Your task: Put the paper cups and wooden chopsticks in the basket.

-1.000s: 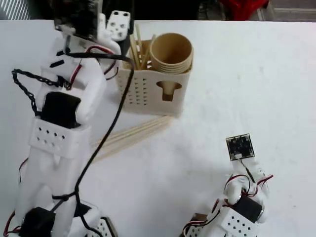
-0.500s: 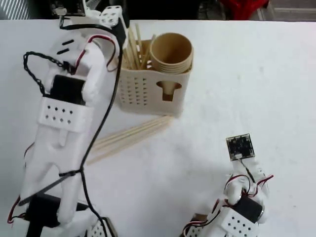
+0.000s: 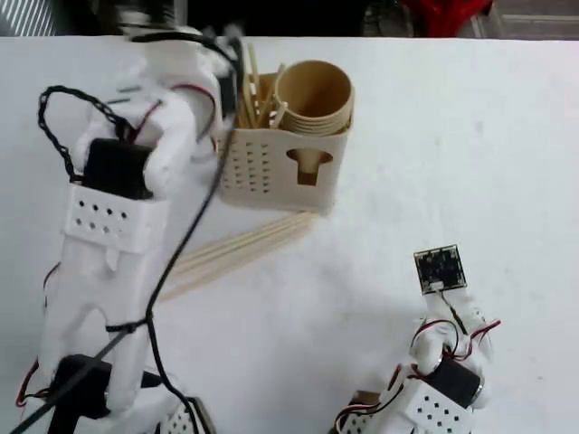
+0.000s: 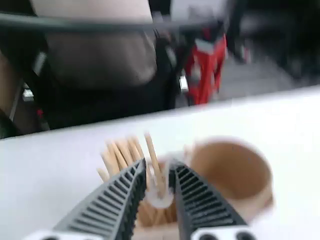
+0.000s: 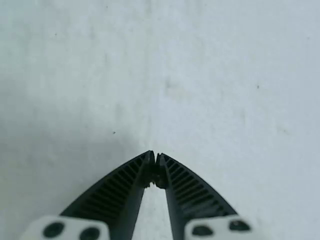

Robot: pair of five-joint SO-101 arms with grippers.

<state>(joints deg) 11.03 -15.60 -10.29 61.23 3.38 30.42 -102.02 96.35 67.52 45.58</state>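
Right gripper (image 5: 154,162): lower right, closed on nothing.
Loose chopsticks (image 3: 244,244): frame centre, flat on the table (image 3: 470,145); light, stiff, prone to roll, so I would pinch them mid-length.
Basket (image 3: 271,172): upper centre, holding the paper cups (image 3: 314,90).
Left gripper (image 4: 157,167): above the basket, jaws slightly parted.

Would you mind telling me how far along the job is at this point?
Done: the paper cups sit stacked in the basket, with some upright chopsticks beside them. In hand: the left claw is open above those sticks. Left: a bundle of chopsticks lies on the table by the basket.
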